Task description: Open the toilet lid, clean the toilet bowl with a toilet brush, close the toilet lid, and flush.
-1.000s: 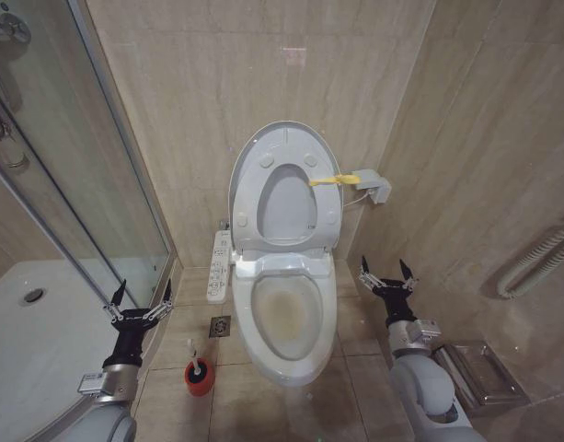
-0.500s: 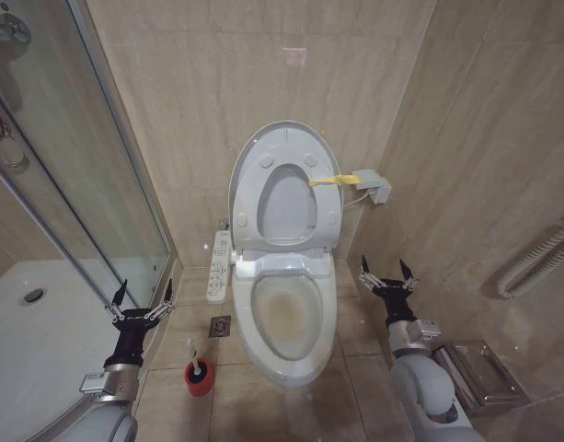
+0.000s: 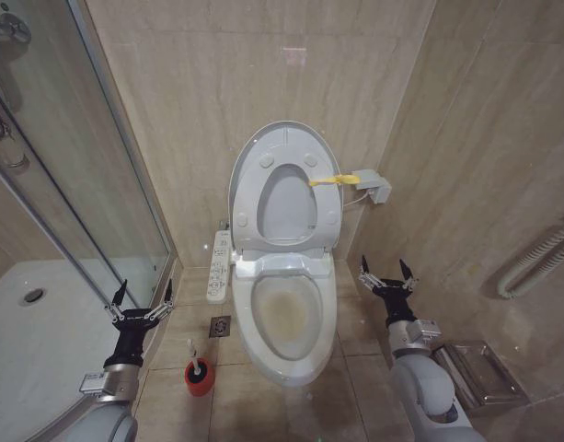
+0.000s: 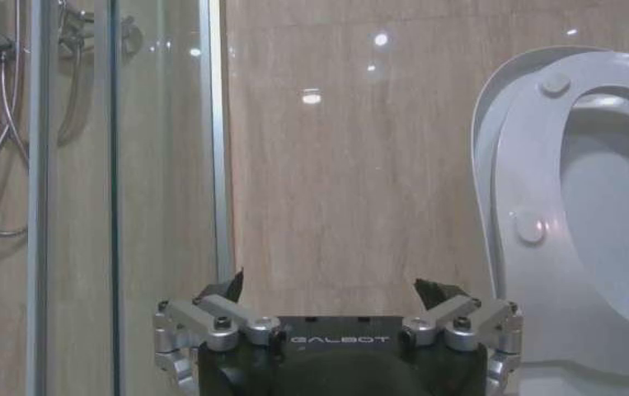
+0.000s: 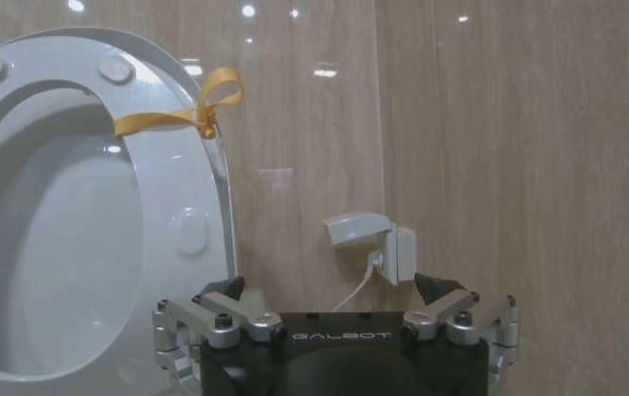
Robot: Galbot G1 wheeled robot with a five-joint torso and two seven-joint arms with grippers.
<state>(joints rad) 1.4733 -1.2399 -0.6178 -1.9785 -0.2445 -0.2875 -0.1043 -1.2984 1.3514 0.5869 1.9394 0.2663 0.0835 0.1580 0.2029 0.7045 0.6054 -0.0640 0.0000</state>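
The toilet lid point(image 3: 286, 136) stands raised against the wall with the ring seat point(image 3: 329, 210) up in front of it, and a yellow strap point(image 3: 335, 180) hangs at its right edge. Below, the toilet bowl point(image 3: 286, 366) lies uncovered. The toilet brush point(image 3: 193, 357) stands in its red cup point(image 3: 199, 379) on the floor left of the bowl. My left gripper point(image 3: 142, 300) is open above the floor beside the shower, empty. My right gripper point(image 3: 385, 273) is open right of the bowl, empty. The wrist views show the left gripper point(image 4: 330, 289) and right gripper point(image 5: 336, 289) open before the lid point(image 4: 490, 140) point(image 5: 199, 177).
A glass shower door point(image 3: 107, 184) and white shower tray point(image 3: 33, 331) close off the left. A control panel point(image 3: 219, 267) and floor drain point(image 3: 220, 325) lie left of the bowl. A wall socket point(image 3: 378, 187), a hose point(image 3: 539, 262) and a metal box point(image 3: 479, 373) sit on the right.
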